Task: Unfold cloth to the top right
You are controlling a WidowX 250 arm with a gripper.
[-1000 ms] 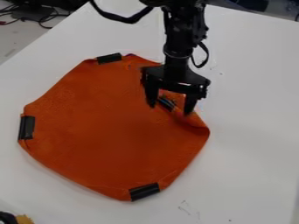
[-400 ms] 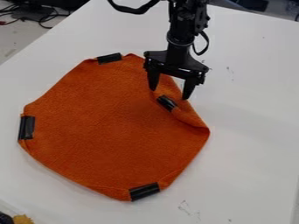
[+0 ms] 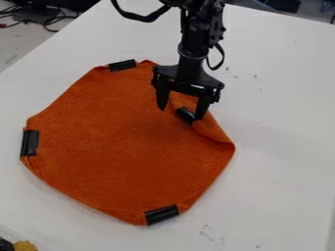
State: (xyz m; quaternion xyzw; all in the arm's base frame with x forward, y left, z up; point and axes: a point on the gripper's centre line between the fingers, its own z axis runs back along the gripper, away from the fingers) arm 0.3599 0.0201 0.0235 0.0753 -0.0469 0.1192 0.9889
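My black two-finger gripper [image 3: 182,110] is in the released state: its fingers stand apart, with nothing grasped between them. I have it above the right-hand upper part of the orange cloth [image 3: 118,147], next to the folded-in corner and its black tape strip [image 3: 186,114]. The cloth lies on the white tabletop [image 3: 281,147]. Three further black strips mark its edge: one at the upper edge [image 3: 122,65], one at the left edge [image 3: 30,142], and one at the lower edge [image 3: 161,214]. A fold runs along the cloth's right side below the gripper.
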